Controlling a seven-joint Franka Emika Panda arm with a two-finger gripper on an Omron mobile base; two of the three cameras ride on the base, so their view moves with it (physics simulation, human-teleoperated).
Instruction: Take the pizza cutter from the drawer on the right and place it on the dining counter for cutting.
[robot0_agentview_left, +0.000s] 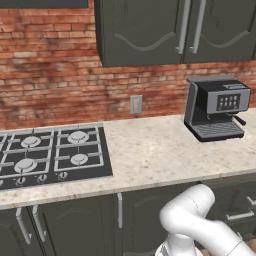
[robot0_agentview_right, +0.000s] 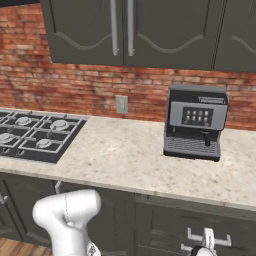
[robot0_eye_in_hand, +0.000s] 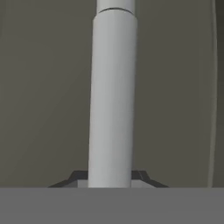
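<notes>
Drawer (robot0_agentview_right: 200, 225): I see its dark charcoal front under the worktop at about 5 o'clock in my right base view.
Handle (robot0_eye_in_hand: 113, 96): silver bar, close against that front.

Kitchen, gas hob (robot0_agentview_left: 50, 156), coffee machine (robot0_agentview_left: 216, 107), brick wall (robot0_agentview_left: 50, 75), dark cabinets (robot0_agentview_left: 150, 30)

My fingers (robot0_eye_in_hand: 110, 181) sit tight against the silver bar handle (robot0_eye_in_hand: 112, 100), the dark drawer (robot0_eye_in_hand: 43, 96) front close behind it, so I seem to have no room forward. Above, the worktop (robot0_agentview_right: 125, 155) lies open between hob (robot0_agentview_right: 35, 135) and coffee machine (robot0_agentview_right: 195, 122).
</notes>
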